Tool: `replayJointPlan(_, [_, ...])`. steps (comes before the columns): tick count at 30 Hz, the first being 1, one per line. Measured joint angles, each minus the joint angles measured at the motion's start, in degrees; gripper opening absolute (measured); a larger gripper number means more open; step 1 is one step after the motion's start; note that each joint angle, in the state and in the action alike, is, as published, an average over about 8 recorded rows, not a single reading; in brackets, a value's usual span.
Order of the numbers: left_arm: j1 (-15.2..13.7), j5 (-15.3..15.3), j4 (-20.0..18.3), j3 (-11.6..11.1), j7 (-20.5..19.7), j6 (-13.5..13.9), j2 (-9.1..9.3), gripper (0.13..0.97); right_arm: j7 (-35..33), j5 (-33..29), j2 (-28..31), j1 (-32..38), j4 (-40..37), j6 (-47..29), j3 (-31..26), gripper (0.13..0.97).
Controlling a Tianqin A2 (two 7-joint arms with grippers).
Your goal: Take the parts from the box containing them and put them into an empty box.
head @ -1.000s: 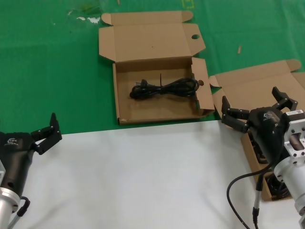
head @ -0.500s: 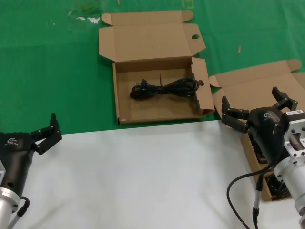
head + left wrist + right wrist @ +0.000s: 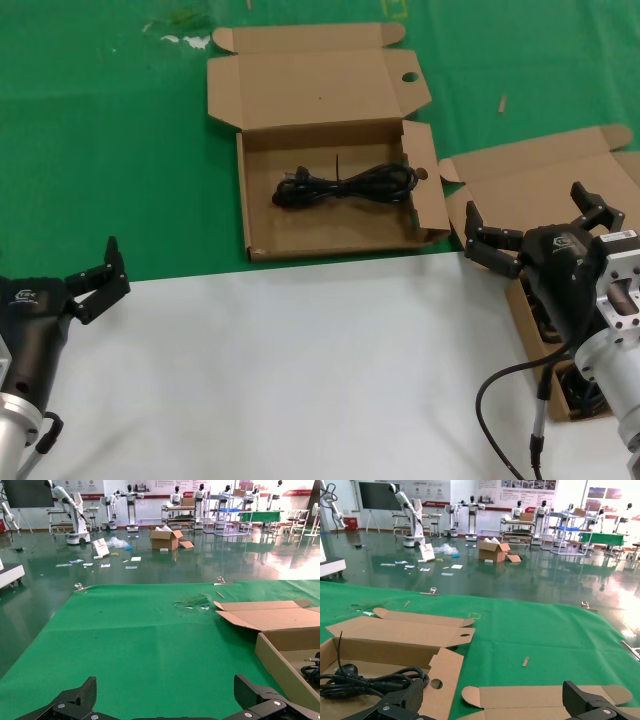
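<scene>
Head view: my right gripper (image 3: 535, 228) hovers, fingers wide, over the source box (image 3: 560, 190); next, descend onto a cord bundle (image 3: 578, 390).

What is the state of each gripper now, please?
Left gripper: open, holding nothing, above the white sheet's edge.
Right gripper: open, holding nothing, above the brown cardboard box at the right.
</scene>
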Motion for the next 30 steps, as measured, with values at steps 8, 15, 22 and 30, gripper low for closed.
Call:
replayJointPlan(8, [0.0,0.0,0.0,0.0,0.0,0.0,0.0,0.966,0.0,0.0,0.0,0.0,0.0,0.0,0.0,0.966])
replayJointPlan(15, [0.0,0.0,0.0,0.0,0.0,0.0,0.0,0.966,0.0,0.0,0.0,0.0,0.0,0.0,0.0,0.966])
replayJointPlan(22, [0.0,0.0,0.0,0.0,0.0,0.0,0.0,0.966,0.0,0.0,0.0,0.0,0.0,0.0,0.0,0.966])
replayJointPlan(30, [0.0,0.0,0.0,0.0,0.0,0.0,0.0,0.966,0.0,0.0,0.0,0.0,0.0,0.0,0.0,0.966])
